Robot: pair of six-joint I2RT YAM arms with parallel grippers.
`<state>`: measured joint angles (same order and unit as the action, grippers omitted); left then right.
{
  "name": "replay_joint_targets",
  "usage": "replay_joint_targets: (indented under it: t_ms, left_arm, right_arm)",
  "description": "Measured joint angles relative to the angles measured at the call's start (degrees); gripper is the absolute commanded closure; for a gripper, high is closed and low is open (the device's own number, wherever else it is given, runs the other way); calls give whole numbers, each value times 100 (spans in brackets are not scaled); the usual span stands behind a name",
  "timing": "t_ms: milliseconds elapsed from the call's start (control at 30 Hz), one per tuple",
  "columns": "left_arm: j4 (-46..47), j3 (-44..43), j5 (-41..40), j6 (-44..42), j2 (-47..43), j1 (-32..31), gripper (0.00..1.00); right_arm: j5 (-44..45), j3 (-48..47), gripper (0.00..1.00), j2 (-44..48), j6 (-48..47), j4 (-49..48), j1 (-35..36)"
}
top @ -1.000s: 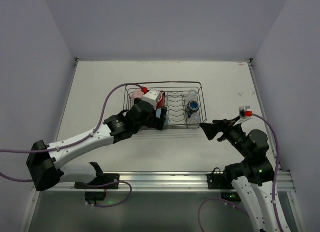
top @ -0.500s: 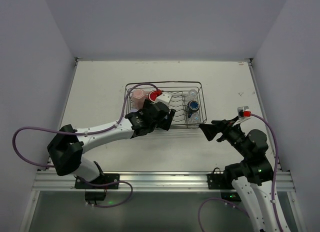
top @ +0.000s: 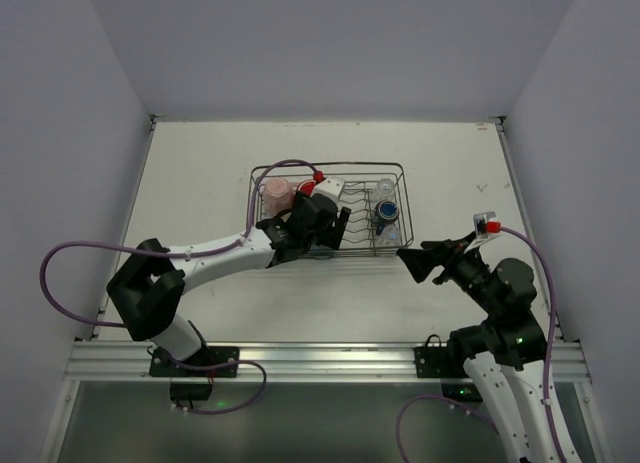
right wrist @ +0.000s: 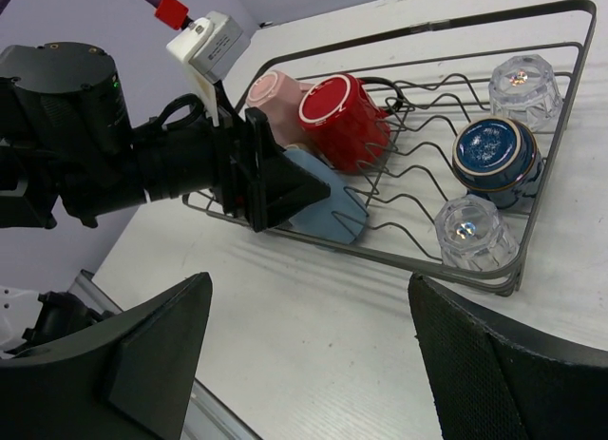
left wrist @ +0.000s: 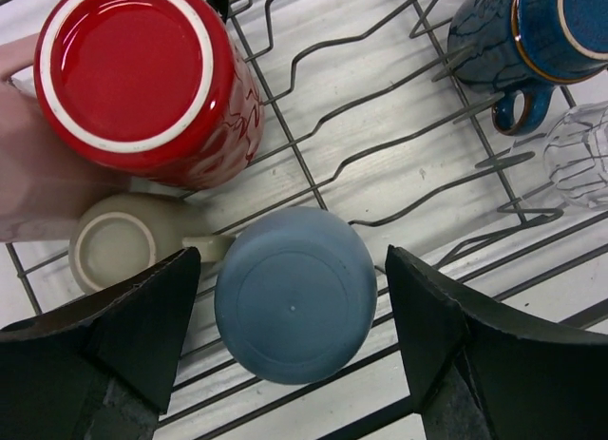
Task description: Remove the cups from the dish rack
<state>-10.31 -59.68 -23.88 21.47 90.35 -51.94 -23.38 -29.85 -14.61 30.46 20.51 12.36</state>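
Note:
The dish rack (top: 404, 195) is a dark wire basket in mid-table. In the left wrist view a light-blue tumbler (left wrist: 290, 293) stands upside down between the spread fingers of my open left gripper (left wrist: 294, 274), untouched. Around it are an upturned red mug (left wrist: 133, 74), a pink cup (left wrist: 28, 174), a small beige cup (left wrist: 112, 252), a dark blue cup (left wrist: 532, 31) and a clear glass (left wrist: 579, 155). My right gripper (right wrist: 309, 286) is open and empty over bare table, near the rack's right front corner. No lavender tumbler shows.
In the right wrist view two clear glasses (right wrist: 522, 79) (right wrist: 470, 231) flank the dark blue cup (right wrist: 494, 150) at the rack's right end. Upright wire dividers (right wrist: 408, 183) fill its middle. The left arm (top: 210, 258) reaches across the table from the front left.
My left arm swung right and forward over the rack's near-left part, and its gripper now straddles the light-blue tumbler. The right arm has barely moved.

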Motion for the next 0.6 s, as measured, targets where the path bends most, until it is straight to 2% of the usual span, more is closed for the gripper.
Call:
replay_joint_targets:
  t_ms: [100, 133, 233, 300, 400, 600]
  left_arm:
    - [201, 2, 109, -31, 61, 72, 31]
    - [251, 2, 140, -48, 74, 94, 43]
    - [369, 13, 225, -87, 79, 131, 58]
    - [415, 48, 249, -109, 76, 131, 62]
    - [439, 70, 273, -109, 44, 131, 74]
    - [415, 175, 286, -109, -271, 131, 81]
  right_arm:
    - [-22, 0, 14, -2, 0, -2, 0]
    - [-24, 0, 14, -4, 0, -4, 0]
    - [-24, 0, 14, -7, 9, -15, 0]
    - [-24, 2, 14, -9, 20, -39, 0]
    - [-33, 7, 14, -35, 44, -90, 0]
    - [-44, 24, 15, -92, 142, -203, -2]
